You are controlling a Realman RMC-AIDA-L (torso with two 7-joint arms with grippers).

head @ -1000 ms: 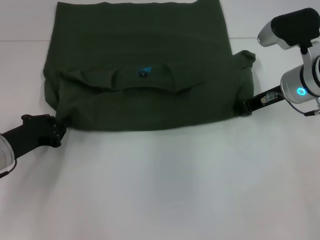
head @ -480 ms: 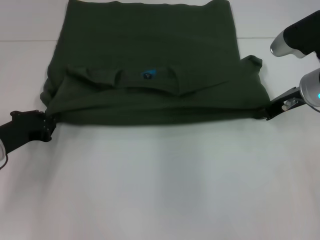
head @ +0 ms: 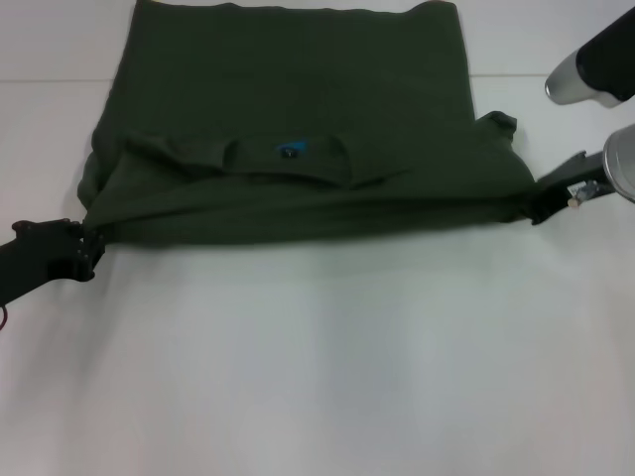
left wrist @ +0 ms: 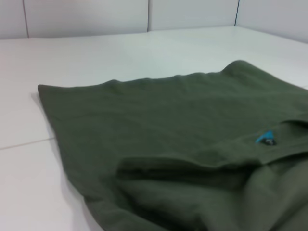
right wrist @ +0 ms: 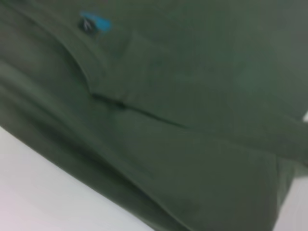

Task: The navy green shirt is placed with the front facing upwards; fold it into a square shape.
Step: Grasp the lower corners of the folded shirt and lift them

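Observation:
The navy green shirt (head: 298,119) lies on the white table, its near part doubled over so the neck opening and small blue label (head: 292,149) face up. My left gripper (head: 87,248) is shut on the shirt's near left corner. At the near right corner my right gripper (head: 541,206) is shut on the cloth, and the front fold is stretched taut between the two. The left wrist view shows the shirt (left wrist: 183,139) with the label (left wrist: 264,137). Green fabric (right wrist: 183,120) and the label (right wrist: 94,21) fill the right wrist view.
White table (head: 317,367) stretches out in front of the shirt. A table seam (head: 40,80) runs behind on the left. The shirt's hem reaches the far edge of the head view.
Both grippers moved outward, the left one to the left and the right one to the right, pulling the folded front edge straight. The shirt shifted slightly right.

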